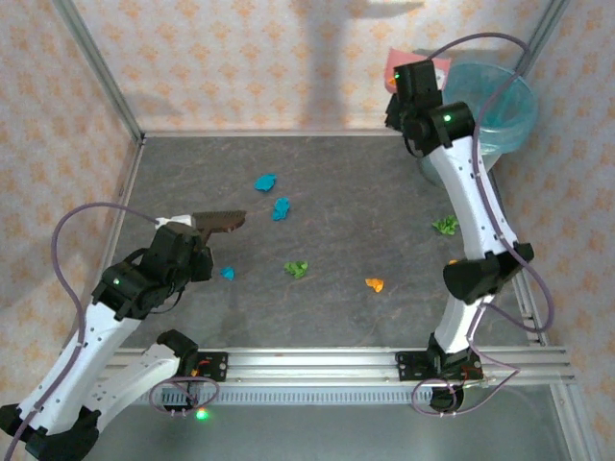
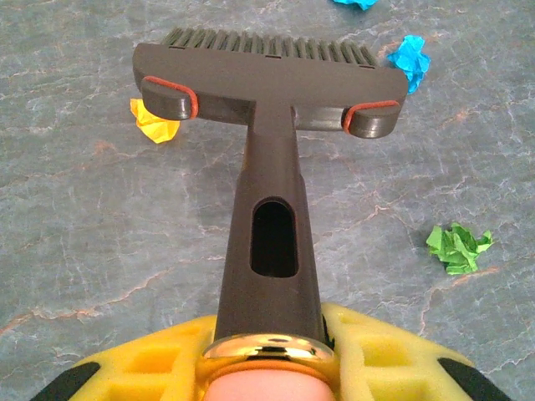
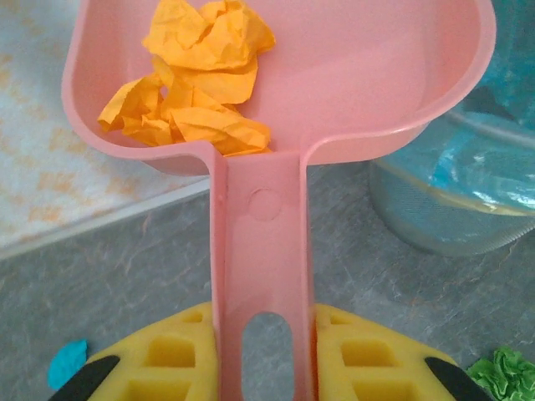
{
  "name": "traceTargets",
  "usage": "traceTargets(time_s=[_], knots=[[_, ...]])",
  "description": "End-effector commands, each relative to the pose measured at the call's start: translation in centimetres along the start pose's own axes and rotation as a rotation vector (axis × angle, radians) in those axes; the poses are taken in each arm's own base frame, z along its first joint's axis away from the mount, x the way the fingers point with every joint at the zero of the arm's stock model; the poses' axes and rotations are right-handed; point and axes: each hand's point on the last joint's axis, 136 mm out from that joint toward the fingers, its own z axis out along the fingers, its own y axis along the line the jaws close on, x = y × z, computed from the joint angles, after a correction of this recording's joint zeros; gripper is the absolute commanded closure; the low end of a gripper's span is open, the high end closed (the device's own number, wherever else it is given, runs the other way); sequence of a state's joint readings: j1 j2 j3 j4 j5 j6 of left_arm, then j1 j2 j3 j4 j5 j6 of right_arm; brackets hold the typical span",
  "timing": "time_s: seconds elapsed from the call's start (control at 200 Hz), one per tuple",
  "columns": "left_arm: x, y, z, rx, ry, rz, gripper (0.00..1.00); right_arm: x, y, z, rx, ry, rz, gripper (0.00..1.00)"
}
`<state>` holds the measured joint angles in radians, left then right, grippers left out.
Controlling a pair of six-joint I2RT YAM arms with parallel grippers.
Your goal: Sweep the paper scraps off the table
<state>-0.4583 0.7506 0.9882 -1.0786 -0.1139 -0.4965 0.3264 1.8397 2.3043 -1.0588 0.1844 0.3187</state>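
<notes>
Three blue paper scraps (image 1: 280, 208); two green | one brush (image 1: 223, 221) | one dustpan (image 3: 368, 75)

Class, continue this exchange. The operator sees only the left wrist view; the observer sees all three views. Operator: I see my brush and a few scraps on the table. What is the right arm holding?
Observer: The right gripper is shut on the handle of a pink dustpan.
Operator: Is anything in it?
Observer: Yes, crumpled orange paper lies in the pan.
Operator: Is there any scrap I cannot see?
Observer: A green scrap lies on the table beside the right arm, nearer than the translucent blue bin in the far right corner.
</notes>
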Motion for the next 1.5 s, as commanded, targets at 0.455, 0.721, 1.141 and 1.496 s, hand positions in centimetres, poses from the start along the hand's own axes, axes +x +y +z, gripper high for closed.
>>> traceTargets(time_s=[0.455, 0.721, 1.141, 1.496], knots=[[-1.1, -0.4, -0.2, -0.006, -0.069, 0.021, 1.0, -6.7, -5.8, 7.8, -0.187, 0.106, 0.631, 1.0], [-1.1, -0.5, 0.0, -0.012, -0.062, 0.026, 1.0, -9.9, -5.7, 6.9, -0.349, 0.096, 0.832, 1.0], [-1.2, -0.3, -0.2, -0.016, -0.074, 0.018, 1.0, -12.1, -6.0, 6.5, -0.483, 0.145, 1.062, 1.0], [-1.3, -0.1, -0.5, -0.015, -0.087, 0.015, 1.0, -12.6, -6.1, 6.1, -0.506, 0.191, 1.238, 1.0]])
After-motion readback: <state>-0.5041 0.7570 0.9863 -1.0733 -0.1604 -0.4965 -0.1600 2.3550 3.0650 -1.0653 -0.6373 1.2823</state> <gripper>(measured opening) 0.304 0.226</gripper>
